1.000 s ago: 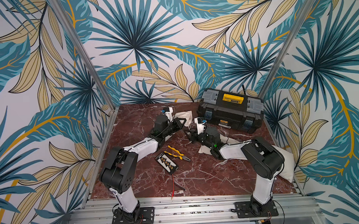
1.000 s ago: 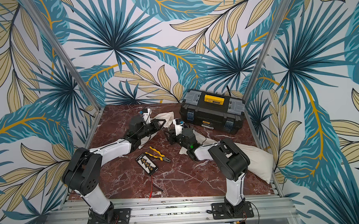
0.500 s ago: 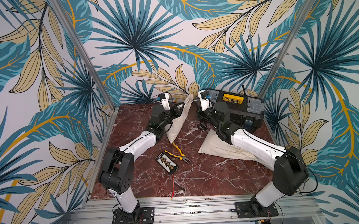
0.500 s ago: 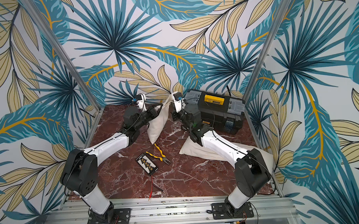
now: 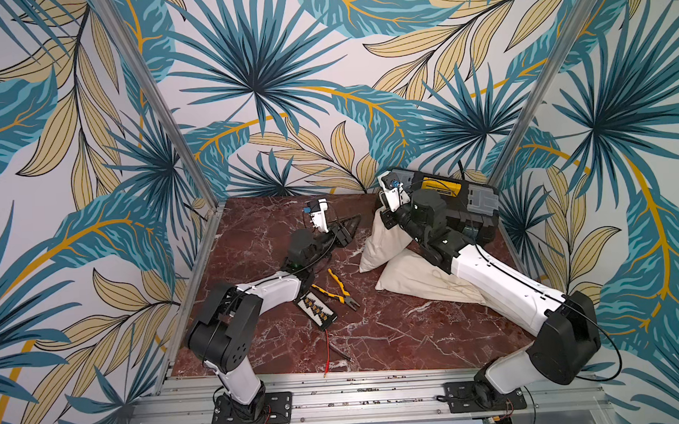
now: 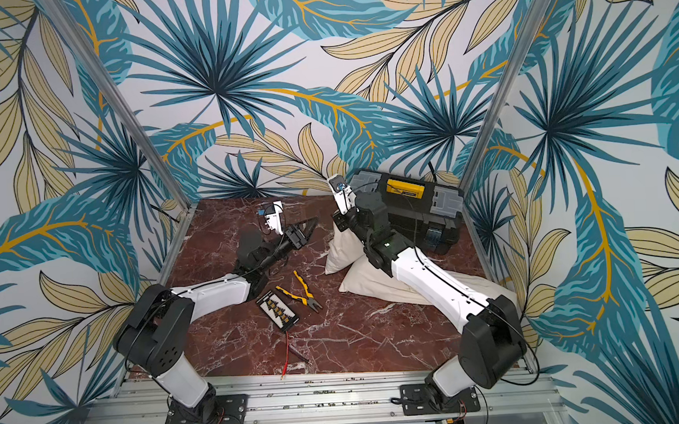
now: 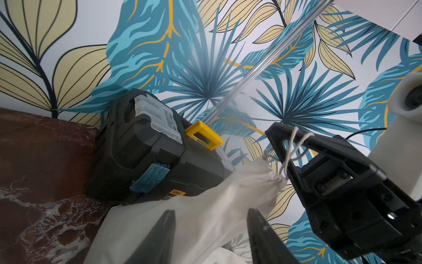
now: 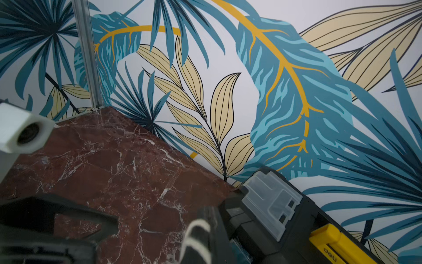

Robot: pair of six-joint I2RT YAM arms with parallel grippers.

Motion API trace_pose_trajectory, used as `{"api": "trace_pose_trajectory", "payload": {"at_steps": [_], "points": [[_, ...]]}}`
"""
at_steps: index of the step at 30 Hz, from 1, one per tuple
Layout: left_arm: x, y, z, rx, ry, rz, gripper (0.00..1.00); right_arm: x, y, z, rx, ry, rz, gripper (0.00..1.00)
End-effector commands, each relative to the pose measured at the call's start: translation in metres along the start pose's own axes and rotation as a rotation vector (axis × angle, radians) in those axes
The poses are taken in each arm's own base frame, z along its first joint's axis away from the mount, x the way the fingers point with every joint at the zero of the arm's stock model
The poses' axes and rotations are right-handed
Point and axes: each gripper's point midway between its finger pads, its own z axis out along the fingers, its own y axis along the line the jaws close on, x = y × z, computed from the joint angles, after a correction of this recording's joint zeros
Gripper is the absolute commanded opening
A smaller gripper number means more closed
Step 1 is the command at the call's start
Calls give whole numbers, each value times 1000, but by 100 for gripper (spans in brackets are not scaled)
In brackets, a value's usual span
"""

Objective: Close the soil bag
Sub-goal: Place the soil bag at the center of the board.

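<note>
The soil bag (image 5: 381, 240) (image 6: 342, 250) is a small cream cloth sack, and it hangs by its drawstring from my right gripper. Its neck (image 7: 262, 176) is gathered tight. The white drawstring (image 7: 291, 146) runs up over the tips of my right gripper (image 5: 387, 217) (image 6: 344, 220) (image 7: 273, 129), which is shut on it. In the right wrist view the string wraps the shut fingers (image 8: 201, 230). My left gripper (image 5: 352, 222) (image 6: 310, 224) (image 7: 211, 220) stands open just left of the bag, holding nothing, with the cloth showing beyond its fingers.
A larger cream sack (image 5: 417, 282) (image 6: 374, 289) lies under my right forearm. A black toolbox (image 5: 461, 202) (image 7: 148, 146) with a yellow handle stands at the back right. Yellow pliers (image 5: 338, 291), a black bit tray (image 5: 317, 310) and a red wire (image 5: 328, 351) lie mid-floor.
My left gripper has opened and let go of the bag. The bag now hangs from my right gripper, which has shut on the string.
</note>
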Motion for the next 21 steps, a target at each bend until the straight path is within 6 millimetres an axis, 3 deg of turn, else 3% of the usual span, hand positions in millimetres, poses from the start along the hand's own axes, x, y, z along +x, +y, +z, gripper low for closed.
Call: {"api": "trace_pose_trajectory", "payload": {"at_steps": [1, 6, 9, 15, 21], "points": [[-17, -44, -7, 111, -14, 238, 59, -17, -10, -31, 11, -26, 16, 0], [5, -60, 0, 52, 81, 571, 67, -38, -14, -63, -24, -45, 60, 0], [20, -79, 7, 74, 106, 724, 72, -34, -11, -71, -50, 10, 84, 0], [37, -114, 18, 149, 90, 894, 74, -19, -6, -79, -69, 55, 131, 0], [43, -116, 35, 133, 74, 945, 71, -24, 1, -88, -119, 34, 176, 0]]}}
